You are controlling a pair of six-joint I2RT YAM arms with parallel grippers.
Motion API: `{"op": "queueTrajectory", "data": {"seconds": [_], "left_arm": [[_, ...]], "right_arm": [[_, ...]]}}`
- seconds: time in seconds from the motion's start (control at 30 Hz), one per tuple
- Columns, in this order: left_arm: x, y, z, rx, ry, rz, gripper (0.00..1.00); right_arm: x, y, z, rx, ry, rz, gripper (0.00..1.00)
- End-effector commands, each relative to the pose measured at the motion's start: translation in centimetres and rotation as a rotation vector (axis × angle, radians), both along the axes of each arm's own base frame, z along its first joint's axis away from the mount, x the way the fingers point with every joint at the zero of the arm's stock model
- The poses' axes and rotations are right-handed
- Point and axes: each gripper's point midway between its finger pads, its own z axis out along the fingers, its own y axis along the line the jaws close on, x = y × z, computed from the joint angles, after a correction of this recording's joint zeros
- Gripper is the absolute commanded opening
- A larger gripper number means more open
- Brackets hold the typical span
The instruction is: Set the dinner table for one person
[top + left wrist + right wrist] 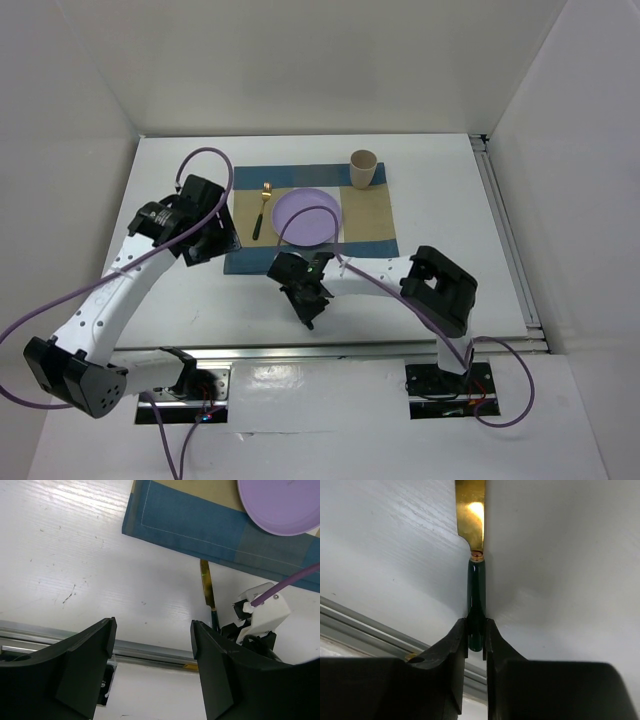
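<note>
On the white dinner table (440,200) lies a blue-and-tan placemat (372,215) bearing a purple plate (308,215), a gold fork (262,210) left of the plate and a tan cup (363,168) at the back. A knife (476,587) with a gold blade and dark green handle points toward the placemat's front edge (206,582). My right gripper (476,627) is shut on the end of its handle, low over the table (308,300). My left gripper (152,630) hangs open and holds nothing, left of the placemat (215,240).
A metal rail (330,350) runs along the near edge just in front of the right gripper, and another rail (505,230) lines the right side. White walls enclose the table on the left, back and right. Purple cables loop over both arms.
</note>
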Motion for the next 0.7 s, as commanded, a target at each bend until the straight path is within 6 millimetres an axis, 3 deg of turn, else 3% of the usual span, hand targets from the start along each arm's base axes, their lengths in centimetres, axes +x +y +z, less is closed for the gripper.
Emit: {"op": "queueTrajectory", "data": {"seconds": [0.0, 0.03, 0.1, 0.23, 0.4, 0.47, 0.57, 0.67], "left_arm": [[0.4, 0.5, 1.9, -0.001, -0.062, 0.023, 0.78], [0.5, 0.4, 1.7, 0.002, -0.054, 0.023, 0.78], [0.6, 0.4, 2.0, -0.002, -0.063, 0.023, 0.78], [1.3, 0.2, 2.2, 0.007, -0.067, 0.007, 0.78], [1.8, 0.3, 2.4, 0.004, -0.077, 0.016, 0.78], [2.5, -0.2, 2.6, -0.015, -0.104, 0.012, 0.79], [3.0, -0.5, 2.4, -0.020, -0.107, -0.001, 0.79], [3.5, -0.9, 2.5, -0.027, -0.101, -0.006, 0.79]], "right_arm": [[-0.5, -1.3, -0.4, -0.060, -0.010, -0.021, 0.16], [-0.5, -1.4, 0.1, -0.047, -0.016, -0.021, 0.08], [-0.6, -2.1, 0.9, -0.055, -0.025, -0.024, 0.01], [-0.6, -4.3, 3.6, -0.069, -0.078, -0.039, 0.00], [-0.2, -9.3, 7.6, -0.155, -0.133, -0.093, 0.00], [1.8, -11.6, 8.9, -0.156, -0.156, -0.186, 0.00], [4.8, -14.7, 9.4, -0.157, -0.174, -0.264, 0.00], [6.8, -13.6, 10.2, -0.062, -0.179, -0.241, 0.00]]}}
